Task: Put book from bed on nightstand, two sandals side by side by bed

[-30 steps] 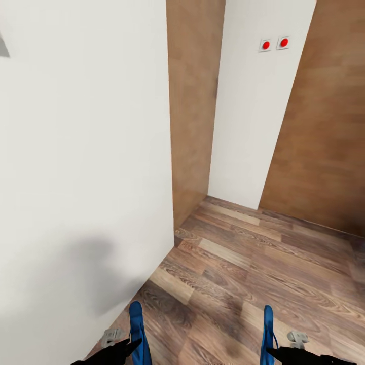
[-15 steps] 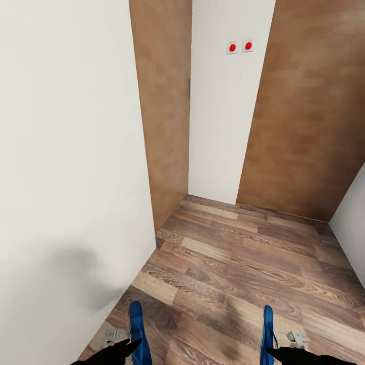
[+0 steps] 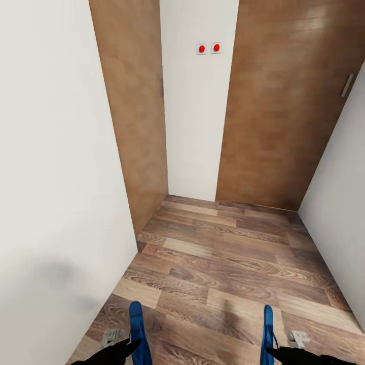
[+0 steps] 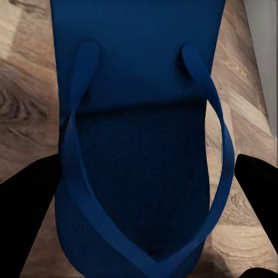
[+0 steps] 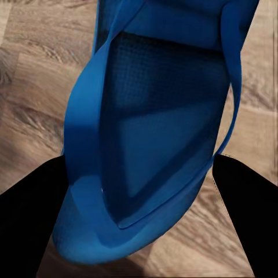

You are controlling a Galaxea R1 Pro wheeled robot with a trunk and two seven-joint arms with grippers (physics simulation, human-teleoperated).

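- Two blue sandals are carried, one per arm: the left sandal [image 3: 137,329] is clamped across its sole by the left gripper [image 3: 124,349], the right sandal [image 3: 268,332] by the right gripper [image 3: 278,350], black fingers [image 4: 26,202] pressed to either edge in each wrist view.
- Since a second ago the whole head view has swung: the white wall [image 3: 56,177] at the left has receded, the red switches [image 3: 209,48] have slid leftward, and a second white wall [image 3: 339,203] has come in at the right. This is taken as the base turning, not as anything moving.
- Both sandals have kept their places at the lower edge of the head view, so the grips are judged steady.
- A narrow corridor of wood-plank floor [image 3: 228,253] and brown panels [image 3: 279,101] lies ahead; the placing step is judged not yet begun.
- Heels of both sandals and most of both arms are cut off.
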